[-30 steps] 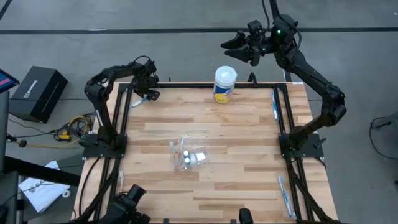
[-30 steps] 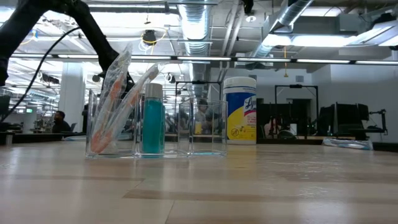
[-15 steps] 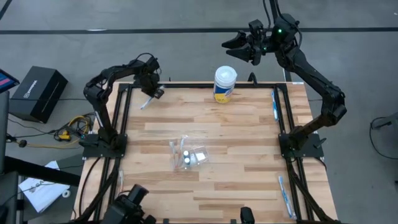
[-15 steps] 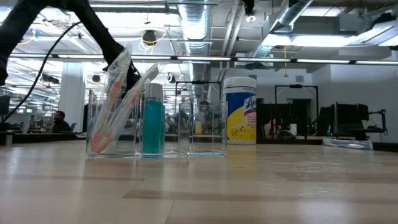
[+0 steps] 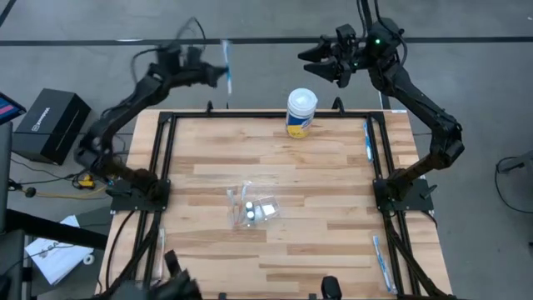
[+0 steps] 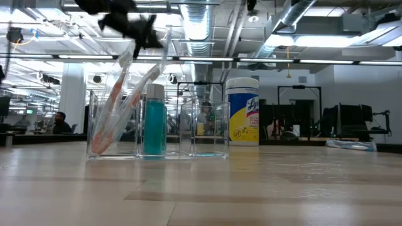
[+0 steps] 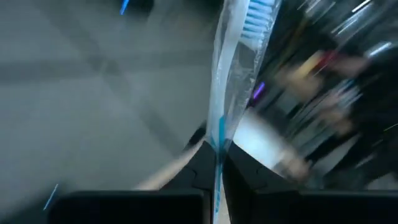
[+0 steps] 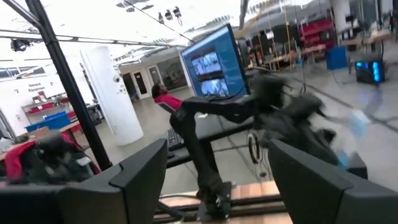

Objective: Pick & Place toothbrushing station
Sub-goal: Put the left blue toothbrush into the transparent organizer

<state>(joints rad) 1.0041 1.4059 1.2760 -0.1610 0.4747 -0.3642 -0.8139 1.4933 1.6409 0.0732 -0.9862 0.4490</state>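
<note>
Swung high off the counter's (image 5: 275, 179) back-left corner, my left gripper (image 5: 215, 75) clamps its jaws on the wrapped toothbrush (image 5: 226, 62); right gripper (image 5: 312, 60) waits, jaws open. I fear the slick wrapper slipping mid-swing.

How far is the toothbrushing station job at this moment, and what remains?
Done: the clear organizer already holds two wrapped toothbrushes and a teal tube. In hand: the left gripper, raised past the table's far edge, is shut on a blue wrapped toothbrush. Left: placing it, and the packets along the table's right edge. The right gripper waits open.
</note>
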